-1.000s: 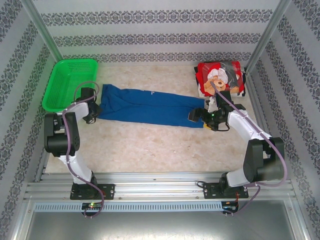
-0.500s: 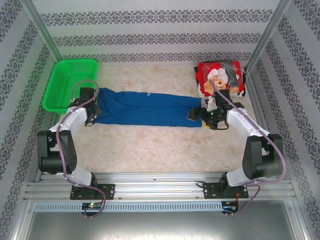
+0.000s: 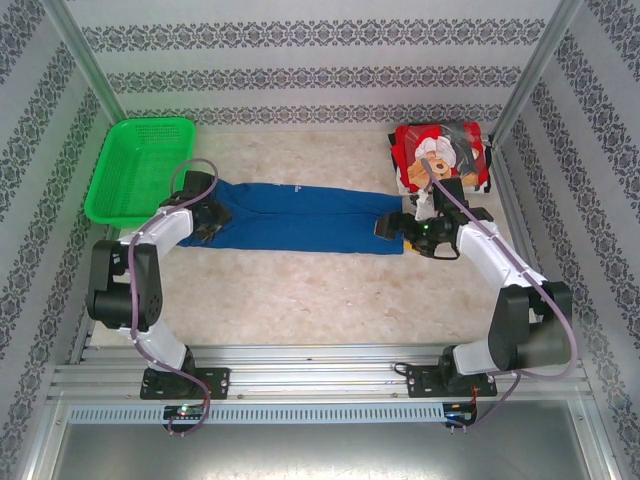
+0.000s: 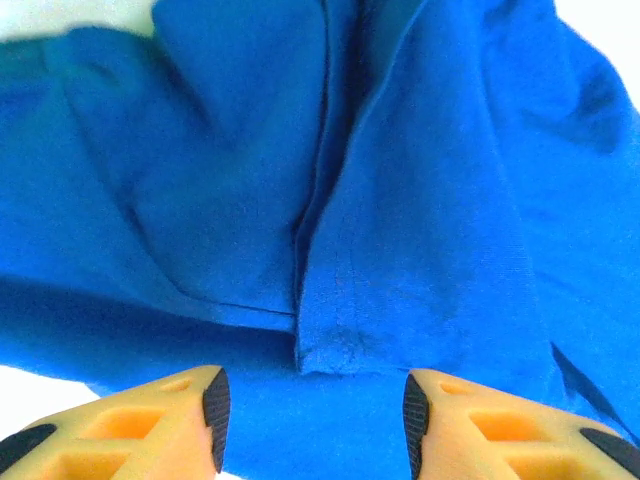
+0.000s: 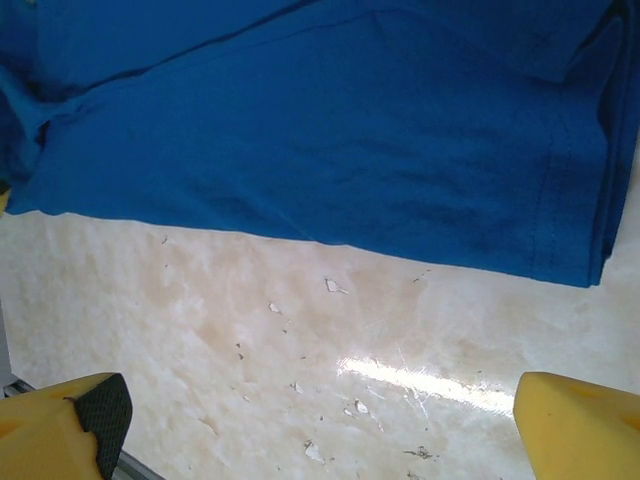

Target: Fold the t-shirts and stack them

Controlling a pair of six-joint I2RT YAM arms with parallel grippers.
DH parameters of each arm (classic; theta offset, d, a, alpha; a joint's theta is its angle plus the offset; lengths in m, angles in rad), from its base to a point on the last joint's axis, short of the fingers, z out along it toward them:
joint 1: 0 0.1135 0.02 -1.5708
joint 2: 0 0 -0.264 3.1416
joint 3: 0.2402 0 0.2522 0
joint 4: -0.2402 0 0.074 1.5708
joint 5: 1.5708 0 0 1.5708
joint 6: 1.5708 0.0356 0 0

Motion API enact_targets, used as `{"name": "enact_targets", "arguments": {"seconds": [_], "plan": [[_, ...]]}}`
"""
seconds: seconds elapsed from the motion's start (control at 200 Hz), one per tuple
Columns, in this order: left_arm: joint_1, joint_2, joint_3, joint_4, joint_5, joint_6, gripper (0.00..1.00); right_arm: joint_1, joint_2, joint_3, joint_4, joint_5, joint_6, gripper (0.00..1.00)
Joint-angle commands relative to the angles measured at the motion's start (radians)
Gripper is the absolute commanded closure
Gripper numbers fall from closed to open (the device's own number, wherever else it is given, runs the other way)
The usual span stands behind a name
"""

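The left pincer (image 4: 312, 415) has its yellow fingers with black pads (image 4: 216, 405) standing apart, with nothing clamped between them. It hangs just above the royal blue t-shirt (image 4: 420, 200), and a seamed fold edge lies just ahead of the gap. Creased blue cloth spreads ahead of this pincer and to both its sides.

The right pincer (image 5: 315, 415) has its jaws spread wide and empty over the bare marbled bench (image 5: 300, 330). The shirt's long edge lies ahead of its fingertips, apart from them.

Seen from above, the blue shirt is a long narrow band flat on the bench. It stretches between the two pincers, the left one over its left end and the right one at its right end.

Just beyond the right pincer lies the red t-shirt (image 3: 440, 155) with a teddy-bear print, in a compact bundle near the band's right end. Beyond and to the left of the left pincer stands a green plastic basket (image 3: 140, 165).
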Motion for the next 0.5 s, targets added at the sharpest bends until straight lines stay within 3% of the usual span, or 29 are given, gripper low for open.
{"name": "enact_targets", "arguments": {"seconds": [0.0,0.225,0.495], "plan": [[0.002,0.024,-0.005,0.081,0.008,-0.066,0.51,0.008,-0.033,-0.02,0.004,-0.02,-0.028,0.02],[0.005,0.077,0.005,0.113,-0.019,-0.081,0.55,0.005,-0.056,-0.033,-0.017,-0.014,-0.039,0.02],[0.004,0.11,0.026,0.157,-0.001,-0.093,0.7,0.001,-0.079,-0.036,-0.025,-0.009,-0.038,0.02]]}}
